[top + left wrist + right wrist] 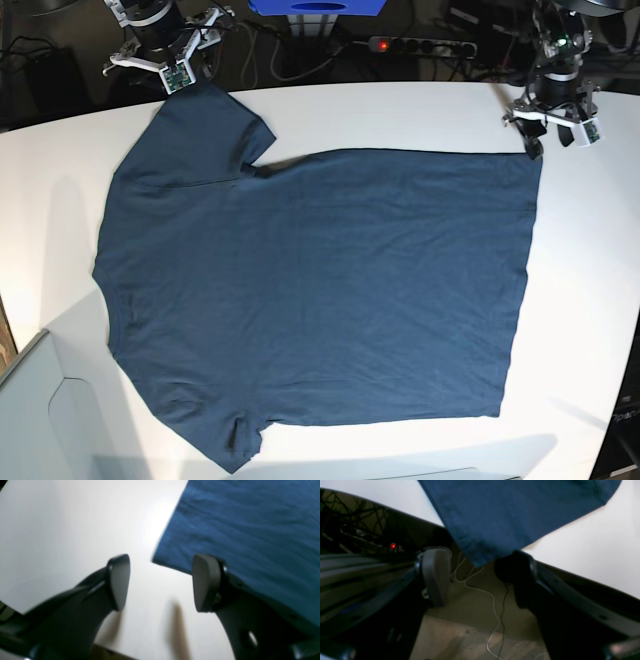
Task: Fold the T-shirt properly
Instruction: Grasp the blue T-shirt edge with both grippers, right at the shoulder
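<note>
T-shirt (320,290) flat on table (590,300); L gripper (161,582) & R gripper (480,577) both open, empty.

no readable text, labels, brands, numbers, or signs anywhere

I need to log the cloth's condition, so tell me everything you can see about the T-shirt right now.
The T-shirt is plain dark teal-blue, soft cloth with faint wrinkles. It lies spread flat and unfolded on the white table, neck toward the base view's left, hem toward its right, both short sleeves out. The far sleeve tip hangs slightly past the table edge by the right gripper. The left gripper hovers open at the far hem corner. Neither grips it.
</note>
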Robot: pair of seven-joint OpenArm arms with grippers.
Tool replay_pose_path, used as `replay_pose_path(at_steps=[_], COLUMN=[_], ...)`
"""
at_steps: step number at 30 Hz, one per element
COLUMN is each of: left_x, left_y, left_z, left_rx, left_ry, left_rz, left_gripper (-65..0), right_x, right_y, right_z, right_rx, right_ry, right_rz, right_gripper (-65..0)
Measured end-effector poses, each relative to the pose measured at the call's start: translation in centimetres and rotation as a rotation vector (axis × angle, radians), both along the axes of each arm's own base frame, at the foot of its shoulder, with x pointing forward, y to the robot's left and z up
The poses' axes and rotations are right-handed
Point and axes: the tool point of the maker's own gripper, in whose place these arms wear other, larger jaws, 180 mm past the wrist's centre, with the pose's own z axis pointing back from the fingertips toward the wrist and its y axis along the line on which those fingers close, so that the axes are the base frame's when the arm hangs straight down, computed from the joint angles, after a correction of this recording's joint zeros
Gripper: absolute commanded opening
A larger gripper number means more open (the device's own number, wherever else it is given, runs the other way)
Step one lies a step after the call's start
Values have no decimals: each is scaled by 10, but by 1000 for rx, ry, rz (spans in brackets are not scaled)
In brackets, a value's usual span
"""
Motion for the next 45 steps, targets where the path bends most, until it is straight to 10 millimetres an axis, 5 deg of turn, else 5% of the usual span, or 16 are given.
replay_pose_path(at_steps=[9,16,23,29,45], left_x=[20,32,38,38,18], left_y=[14,6,-16,-26,12], left_z=[-31,-41,-43,-44,-38], left_rx=[-50,-51,-96,-119,-78], left_ry=[11,9,4,0,19], left_rz=[66,26,-81,-135,-29], left_gripper=[-272,-277,-532,-650,-650], right_x=[-1,-1,0,5,44], right_y=[0,0,0,0,1], right_z=[-1,-1,0,1,-2], right_rx=[-2,-2,-2,-2,10], right_ry=[5,5,3,-10,-84], right_rz=[0,0,-1,-1,-39], right_gripper=[-284,-284,-284,-292,-221])
